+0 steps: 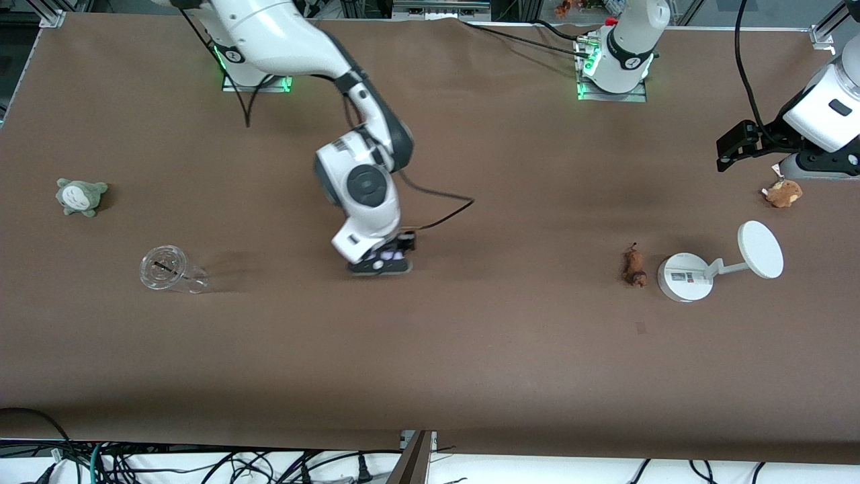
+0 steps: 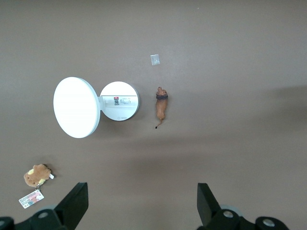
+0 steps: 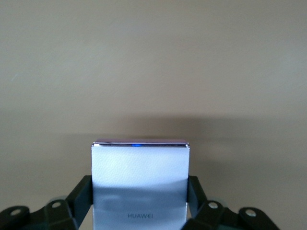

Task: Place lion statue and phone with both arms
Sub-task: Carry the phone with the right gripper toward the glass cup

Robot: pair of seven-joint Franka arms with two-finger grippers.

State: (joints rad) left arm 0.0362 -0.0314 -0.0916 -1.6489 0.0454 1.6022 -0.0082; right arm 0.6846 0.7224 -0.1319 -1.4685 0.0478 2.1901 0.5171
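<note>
Progress: we judge the task partway; the phone is not released yet.
Phone [image 3: 140, 184]: we see it clamped between the fingers of the right pincer [image 1: 384, 259], which is above the table [image 1: 470, 349] near the middle; whether it is just gripped, on its way or about to be set down, we cannot tell.
Right arm pose: it reaches out from its base and bends steeply down, wrist nearly vertical over the phone.
Lion statue [image 1: 633, 265]: it lies free on the table, just beside the white stand [image 1: 685, 277], toward the left arm's end.
Left pincer [image 2: 141, 203]: spread wide, holding nothing, high above the lion statue and the stand in its wrist view.
Left arm pose: raised and apparently waiting, with the brown plush [image 1: 783, 192] beneath it.
Left to do: as we judge, the phone's placing.
</note>
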